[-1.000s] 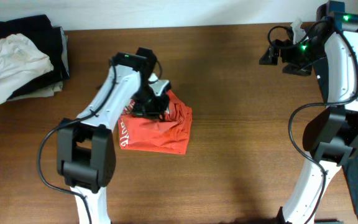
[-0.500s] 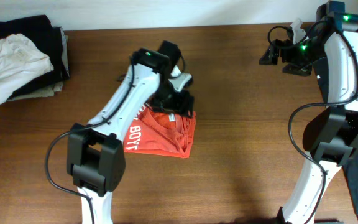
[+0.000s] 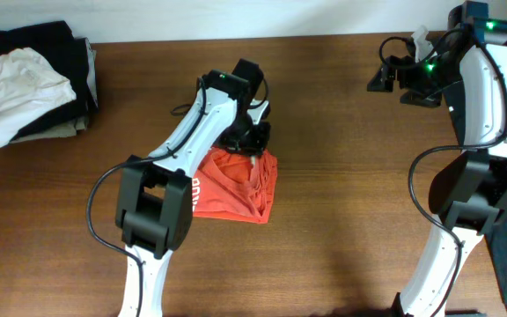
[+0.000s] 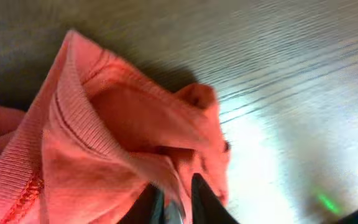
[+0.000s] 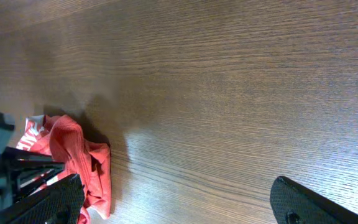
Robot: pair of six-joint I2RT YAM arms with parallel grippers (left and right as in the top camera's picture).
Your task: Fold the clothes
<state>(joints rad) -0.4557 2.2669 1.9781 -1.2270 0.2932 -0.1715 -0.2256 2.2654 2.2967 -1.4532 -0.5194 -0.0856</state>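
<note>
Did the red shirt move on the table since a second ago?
Yes. The red shirt slid right in the overhead view, farther from the clothes pile at the table's far left corner, dragged by the left tool.

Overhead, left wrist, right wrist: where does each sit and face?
Overhead: above the table, looking down; left arm, right arm, red shirt, clothes pile.
Left wrist: low over the red shirt, left fingers pinching the cloth.
Right wrist: high, looking down across the table; spread right fingers at the bottom edge.
Shared: all three show the red shirt; right wrist sees the left arm.
</note>
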